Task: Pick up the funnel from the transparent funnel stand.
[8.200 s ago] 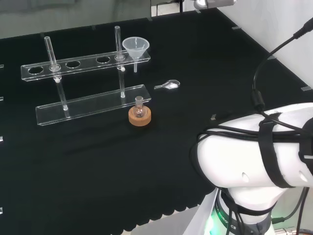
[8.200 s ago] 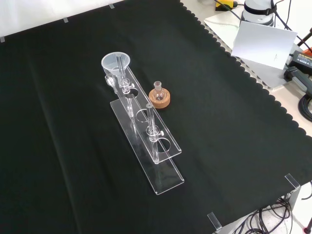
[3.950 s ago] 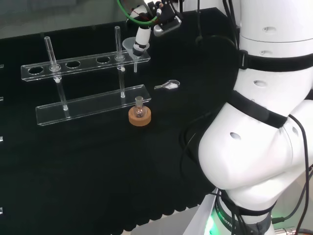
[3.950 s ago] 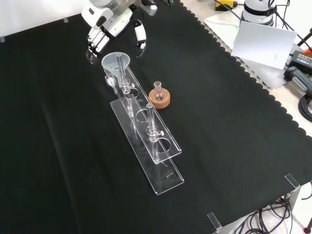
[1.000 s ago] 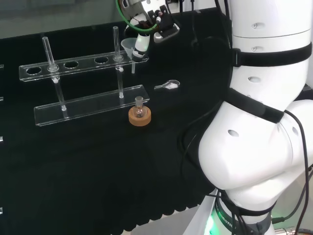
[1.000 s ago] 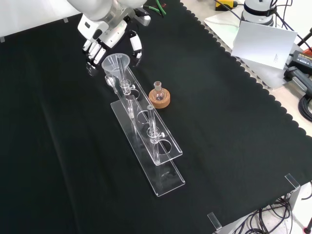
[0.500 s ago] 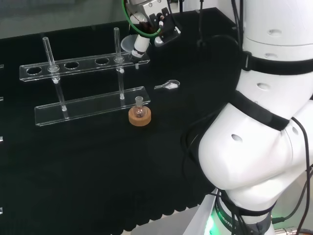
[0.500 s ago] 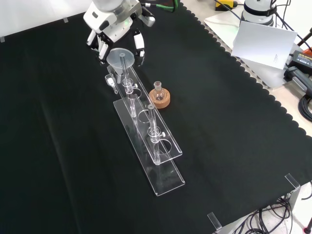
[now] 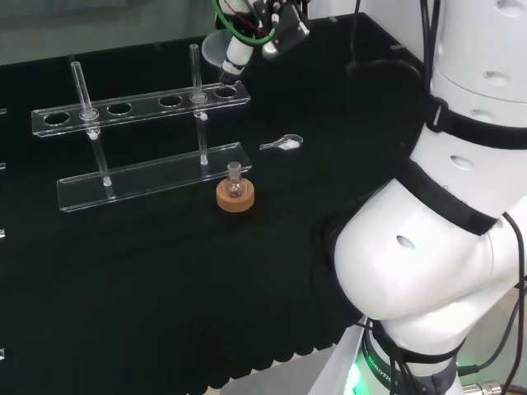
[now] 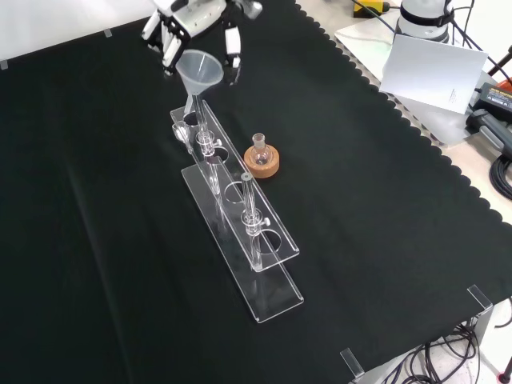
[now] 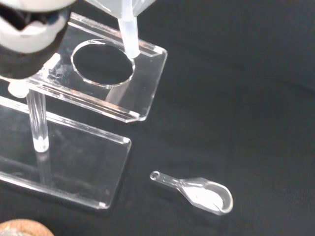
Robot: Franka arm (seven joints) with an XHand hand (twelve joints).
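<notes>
- The hand (image 10: 196, 18) is at the top of the front view, its fingers (image 10: 232, 44) curled down around the cone of the funnel (image 10: 198, 74), which it grasps.
- Front view: the funnel is raised, its cone well above the upper shelf of the transparent funnel stand (image 10: 276, 244) and its stem pointing down toward the shelf's far end.
- Head view: the hand (image 9: 257, 29) and the funnel (image 9: 216, 48) sit at the top edge, above the right end of the stand (image 9: 148, 107); the cone is partly hidden behind a finger.
- Wrist view: the stem of the funnel (image 11: 129, 37) hangs with its tip at the rim of the end hole of the stand (image 11: 142, 98); whether the tip touches the shelf cannot be told. A blurred part of the hand (image 11: 29, 34) shows at one corner.
- Two glass rods stand upright in the stand, plain in the head and front views.
- A small flask on a cork ring (image 10: 262, 162) stands beside the stand's lower shelf, to the right in the front view.
- A small clear spoon (image 11: 199, 191) lies on the black cloth (image 10: 384, 200), apart from the stand; the wrist view shows it large, the head view (image 9: 282, 143) small.
</notes>
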